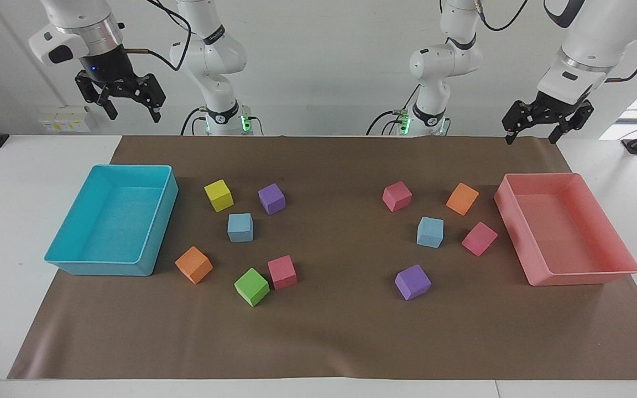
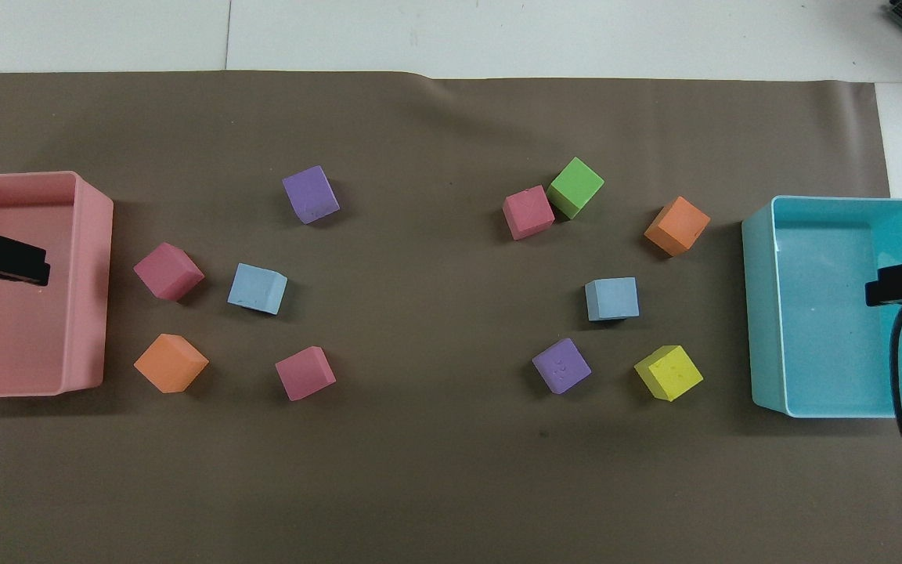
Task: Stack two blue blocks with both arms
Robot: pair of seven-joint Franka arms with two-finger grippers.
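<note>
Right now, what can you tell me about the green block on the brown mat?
The green block is a small bright green cube with a matte, foam-like look, the only green one among the coloured cubes. It sits flat on the brown mat, turned at an angle to the mat's edges, toward the right arm's end of the table. A pink block stands right beside it, so close that they seem to touch at a corner. Nothing lies on it, and no gripper is near it.

Two light sky-blue foam cubes rest apart on the brown mat: one (image 2: 257,288) left of centre frame, one (image 2: 612,298) right of centre. Gripper tips enter at both frame edges.
</note>
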